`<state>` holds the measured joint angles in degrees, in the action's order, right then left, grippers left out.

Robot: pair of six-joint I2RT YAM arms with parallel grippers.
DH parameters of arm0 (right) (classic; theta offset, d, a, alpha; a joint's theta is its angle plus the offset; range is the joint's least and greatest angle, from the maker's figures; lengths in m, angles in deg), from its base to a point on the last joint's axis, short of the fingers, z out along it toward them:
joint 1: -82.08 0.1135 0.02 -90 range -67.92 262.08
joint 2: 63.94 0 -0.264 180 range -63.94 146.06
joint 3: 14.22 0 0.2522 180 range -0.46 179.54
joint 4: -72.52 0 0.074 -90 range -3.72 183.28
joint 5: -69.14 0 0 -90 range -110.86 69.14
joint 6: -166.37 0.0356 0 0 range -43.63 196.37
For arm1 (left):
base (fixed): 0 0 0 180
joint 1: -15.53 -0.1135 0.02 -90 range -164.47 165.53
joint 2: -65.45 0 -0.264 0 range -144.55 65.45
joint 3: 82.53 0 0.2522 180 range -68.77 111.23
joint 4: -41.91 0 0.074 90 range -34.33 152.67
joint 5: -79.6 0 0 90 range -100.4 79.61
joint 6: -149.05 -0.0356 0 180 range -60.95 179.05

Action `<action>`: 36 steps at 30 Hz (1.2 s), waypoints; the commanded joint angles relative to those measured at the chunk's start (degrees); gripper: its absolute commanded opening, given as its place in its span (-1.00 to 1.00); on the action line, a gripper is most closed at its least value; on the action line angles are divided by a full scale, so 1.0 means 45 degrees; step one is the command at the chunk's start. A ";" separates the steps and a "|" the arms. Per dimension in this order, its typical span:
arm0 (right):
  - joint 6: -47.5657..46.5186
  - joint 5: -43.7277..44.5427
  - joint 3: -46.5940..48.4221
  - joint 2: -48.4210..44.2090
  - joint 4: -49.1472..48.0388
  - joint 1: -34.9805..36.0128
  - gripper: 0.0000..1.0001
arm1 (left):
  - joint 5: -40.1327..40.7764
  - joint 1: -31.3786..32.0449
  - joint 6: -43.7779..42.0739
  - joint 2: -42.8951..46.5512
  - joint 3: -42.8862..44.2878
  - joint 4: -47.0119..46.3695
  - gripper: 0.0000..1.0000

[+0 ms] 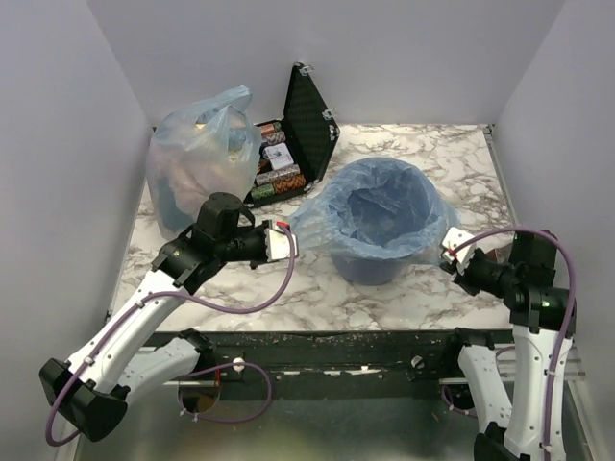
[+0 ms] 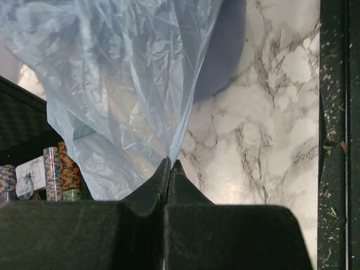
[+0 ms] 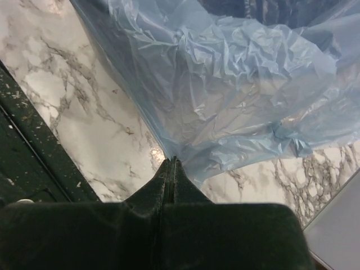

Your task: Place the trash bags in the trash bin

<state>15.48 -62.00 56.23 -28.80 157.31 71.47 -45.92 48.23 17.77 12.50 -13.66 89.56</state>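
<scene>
Our left pincer [image 1: 288,240] and right pincer [image 1: 450,248] are each closed on an edge of the trash bag [image 1: 322,213]. We judge the film over the trash bin [image 1: 370,269] light, limp and slippery, best held by its bunched rim.

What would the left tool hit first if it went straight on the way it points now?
The light-blue trash bag, already pinched in the left tool. Just behind that film, it would probably meet the wall of the blue trash bin, though depth is unclear.

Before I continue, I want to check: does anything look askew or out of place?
Nothing spilled or damaged. The trash bag looks askew: crumpled over the trash bin, one edge pinched by the left claw, the other by the right claw.
</scene>
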 commanded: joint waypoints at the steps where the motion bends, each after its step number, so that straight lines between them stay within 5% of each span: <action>1: 0.0462 0.1525 -0.0991 -0.0151 -0.1814 -0.0083 -0.99 | 0.0766 -0.0120 -0.1141 -0.0108 -0.1111 -0.0437 -1.00; 10: 0.2512 0.1606 -0.2948 0.0901 -0.5215 -0.0083 -0.99 | 0.1021 -0.0101 0.0480 -0.1728 -0.1759 -0.3546 -0.99; 13: 0.3447 0.1351 -0.2522 0.1741 -0.5433 -0.0083 -0.42 | 0.0865 -0.0062 0.1123 -0.2236 -0.0923 -0.2828 -0.20; 15: 0.3822 0.1176 -0.1353 0.2132 -0.4403 -0.0083 -0.03 | 0.0689 -0.0062 0.1457 -0.2258 0.0072 -0.1504 0.13; 20: 0.3062 0.0608 0.1092 0.1667 -0.0769 -0.0103 0.30 | 0.0356 -0.0081 0.1595 -0.0582 0.1443 0.2208 0.70; 26: 0.4696 0.0239 0.3102 0.1644 0.0078 -0.0083 0.32 | 0.0376 -0.0217 0.3210 0.0322 0.2282 0.3897 0.75; 34: 1.2254 -0.1263 0.4765 0.4882 -0.6577 -0.0083 0.34 | 0.0220 -0.2287 1.1020 -0.1922 0.2617 -0.3832 0.71; 36: 1.3349 -0.2258 0.4999 0.5782 -0.7712 -0.0083 0.67 | 0.0278 -0.2347 1.1826 -0.2547 0.2500 -0.5162 0.68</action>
<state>58.00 -64.30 77.04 -10.16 138.01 71.47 -43.89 39.65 52.43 5.62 -1.87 84.97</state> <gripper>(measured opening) 0.748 0.854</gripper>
